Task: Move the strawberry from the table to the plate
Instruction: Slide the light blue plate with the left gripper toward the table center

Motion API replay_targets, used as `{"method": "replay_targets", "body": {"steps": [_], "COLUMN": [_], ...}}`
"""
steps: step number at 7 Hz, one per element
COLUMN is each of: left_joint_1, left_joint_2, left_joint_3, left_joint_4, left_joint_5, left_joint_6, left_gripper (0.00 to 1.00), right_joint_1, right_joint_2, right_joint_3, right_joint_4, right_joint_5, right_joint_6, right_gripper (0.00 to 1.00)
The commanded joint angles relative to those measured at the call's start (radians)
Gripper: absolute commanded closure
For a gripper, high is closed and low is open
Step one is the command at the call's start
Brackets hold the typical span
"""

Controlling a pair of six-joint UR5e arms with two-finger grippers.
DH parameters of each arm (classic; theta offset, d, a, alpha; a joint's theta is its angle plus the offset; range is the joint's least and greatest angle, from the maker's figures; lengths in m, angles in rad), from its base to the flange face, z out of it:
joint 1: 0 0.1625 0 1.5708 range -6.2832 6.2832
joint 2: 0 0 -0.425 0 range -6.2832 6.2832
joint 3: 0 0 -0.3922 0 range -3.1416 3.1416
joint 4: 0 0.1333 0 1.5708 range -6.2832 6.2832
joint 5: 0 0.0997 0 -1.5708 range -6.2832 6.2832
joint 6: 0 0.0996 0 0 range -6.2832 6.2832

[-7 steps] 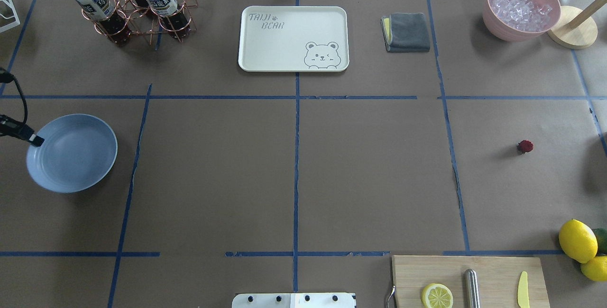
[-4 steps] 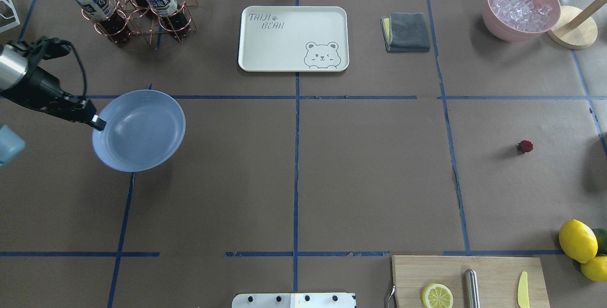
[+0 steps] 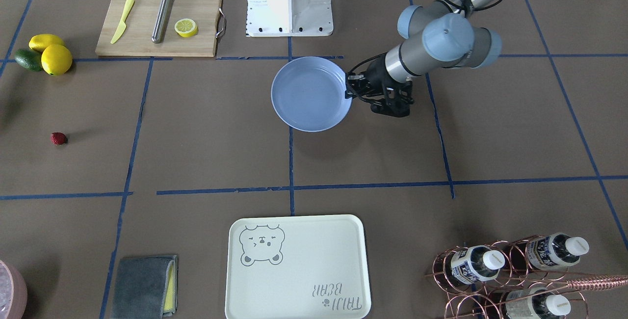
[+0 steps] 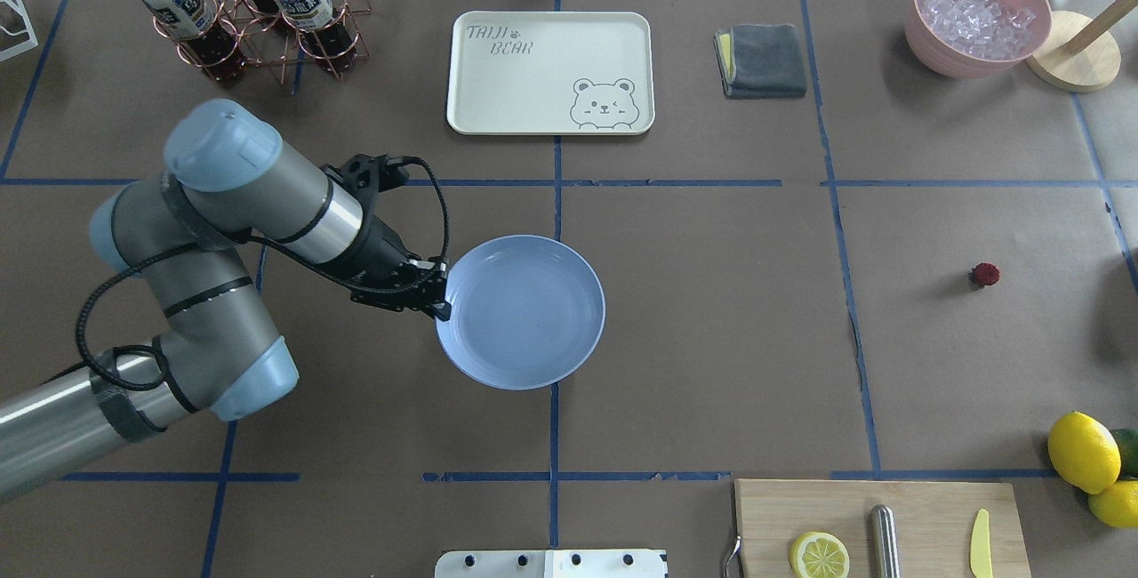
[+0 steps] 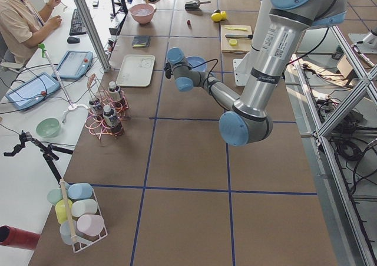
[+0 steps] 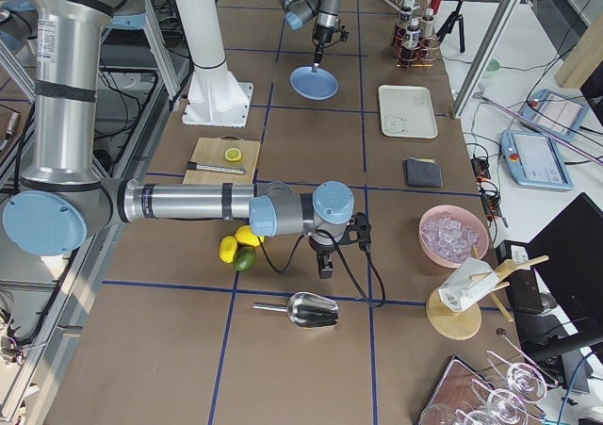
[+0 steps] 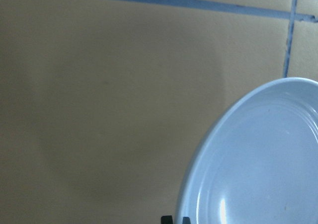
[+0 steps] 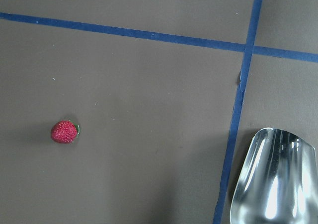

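Observation:
The strawberry (image 4: 984,275) is a tiny dark-red berry lying alone on the brown table (image 4: 711,338) at the right side; it also shows in the front view (image 3: 58,138) and the right wrist view (image 8: 64,131). The light blue plate (image 4: 524,311) is empty and sits over the table's centre line, far from the berry. My left gripper (image 4: 440,302) is shut on the plate's left rim (image 3: 349,91). The right gripper (image 6: 326,269) shows only in the exterior right view, hanging low near the berry; I cannot tell whether it is open or shut.
A cream bear tray (image 4: 549,71), a grey cloth (image 4: 763,60), a bottle rack (image 4: 258,9) and a pink bowl of ice (image 4: 976,13) line the far edge. A cutting board (image 4: 876,525) and lemons (image 4: 1082,452) sit near right. A metal scoop (image 8: 271,179) lies right of the berry.
My left arm has carried the plate from the table's left edge rightwards to the centre line, still gripping its rim. The strawberry has not moved.

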Motion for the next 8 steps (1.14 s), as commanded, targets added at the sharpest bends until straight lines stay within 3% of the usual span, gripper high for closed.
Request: {"method": "replay_targets", "body": {"steps": [1, 3, 5, 8], "left_joint_1": [0.049, 0.049, 0.049, 0.058], "left_joint_2": [-0.028, -0.031, -0.034, -0.039], "left_joint_3": [0.036, 0.049, 0.098, 0.109], "left_joint_4": [-0.002, -0.010, -0.114, -0.124], "left_joint_5": [0.065, 0.081, 0.161, 0.182], "left_joint_6": [-0.022, -0.022, -0.027, -0.027], "left_gripper": [1.00, 1.00, 1.00, 1.00], "right_joint_1": [0.000, 0.000, 0.000, 0.000], "right_joint_2": [-0.001, -0.001, -0.003, -0.001], "right_joint_3": [-0.001, -0.001, -0.001, -0.001], "right_joint_4": [0.000, 0.000, 0.000, 0.000], "right_joint_5": [0.009, 0.038, 0.038, 0.038], "right_joint_6": [0.002, 0.000, 0.000, 0.000], "right_gripper": [0.00, 0.00, 0.00, 0.00]}}
